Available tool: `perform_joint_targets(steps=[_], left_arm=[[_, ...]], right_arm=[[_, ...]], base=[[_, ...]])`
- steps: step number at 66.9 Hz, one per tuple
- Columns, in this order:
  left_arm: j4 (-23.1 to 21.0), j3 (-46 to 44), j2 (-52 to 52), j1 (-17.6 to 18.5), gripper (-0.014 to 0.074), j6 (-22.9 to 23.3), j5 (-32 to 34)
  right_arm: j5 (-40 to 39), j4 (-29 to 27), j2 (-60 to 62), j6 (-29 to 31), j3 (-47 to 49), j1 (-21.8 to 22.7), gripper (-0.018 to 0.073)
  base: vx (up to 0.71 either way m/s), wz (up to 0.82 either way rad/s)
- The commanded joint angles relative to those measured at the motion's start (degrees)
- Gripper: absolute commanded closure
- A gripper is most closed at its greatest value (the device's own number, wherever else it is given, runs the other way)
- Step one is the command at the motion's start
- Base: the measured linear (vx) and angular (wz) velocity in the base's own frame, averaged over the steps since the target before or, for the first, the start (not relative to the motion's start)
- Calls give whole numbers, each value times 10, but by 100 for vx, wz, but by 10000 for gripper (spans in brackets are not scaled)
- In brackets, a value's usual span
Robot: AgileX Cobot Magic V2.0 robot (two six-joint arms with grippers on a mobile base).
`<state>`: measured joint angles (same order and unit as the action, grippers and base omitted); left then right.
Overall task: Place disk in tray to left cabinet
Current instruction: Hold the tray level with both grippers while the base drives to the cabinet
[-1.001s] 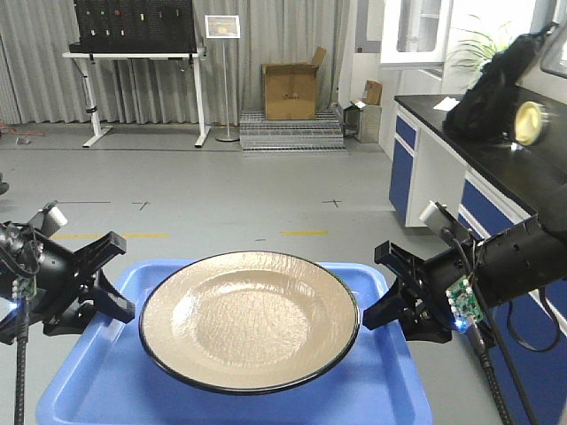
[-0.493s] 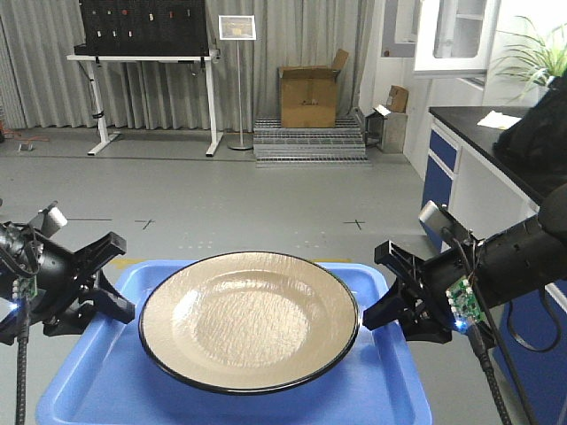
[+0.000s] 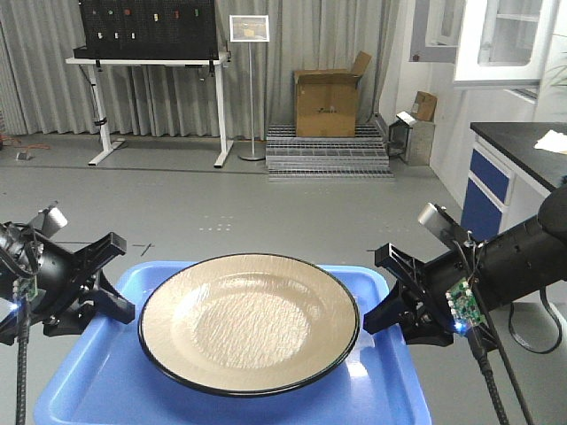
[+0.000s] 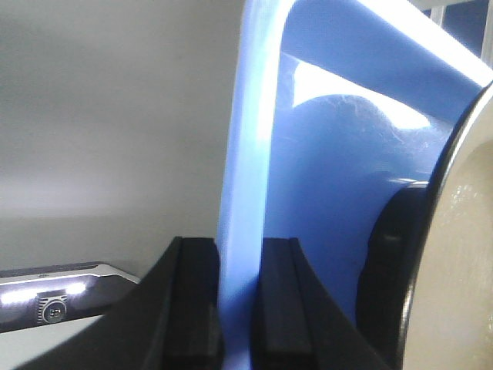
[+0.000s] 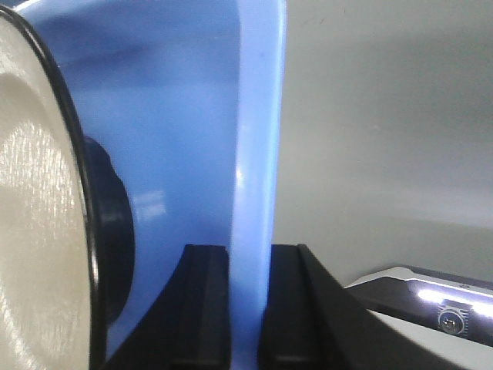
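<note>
1. Blue plastic tray, front view: it is held level above the grey floor. The disk lies flat inside it and fills most of its width.
2. Same view: the left tool meets the tray's 9 o'clock edge and the right tool its 3 o'clock edge. Only this view shows both arms, the whole disk, and a cardboard box far behind at 12 o'clock.
3. Left wrist view: two black fingers pinch the tray's raised rim between them, a contact the front view does not resolve. The disk's black edge enters at 3 o'clock.
4. Right wrist view: two black fingers pinch the opposite rim in the same way. The disk's tan face lies at 9 o'clock.
</note>
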<state>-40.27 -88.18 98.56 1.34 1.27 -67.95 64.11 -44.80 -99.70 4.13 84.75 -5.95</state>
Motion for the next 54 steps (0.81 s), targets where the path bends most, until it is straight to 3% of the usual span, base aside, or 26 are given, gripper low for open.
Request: perform_joint_targets(steps=[1,54], left_arm=[[-158,-18,-31,24,596,9,-25],[-158,-18,-31,24,596,9,-27]], right_arm=[[25,-167,33,-2,25,-21,564],[25,-168,33,-2,25,-21,564]], base=[[66,3],[69,3]])
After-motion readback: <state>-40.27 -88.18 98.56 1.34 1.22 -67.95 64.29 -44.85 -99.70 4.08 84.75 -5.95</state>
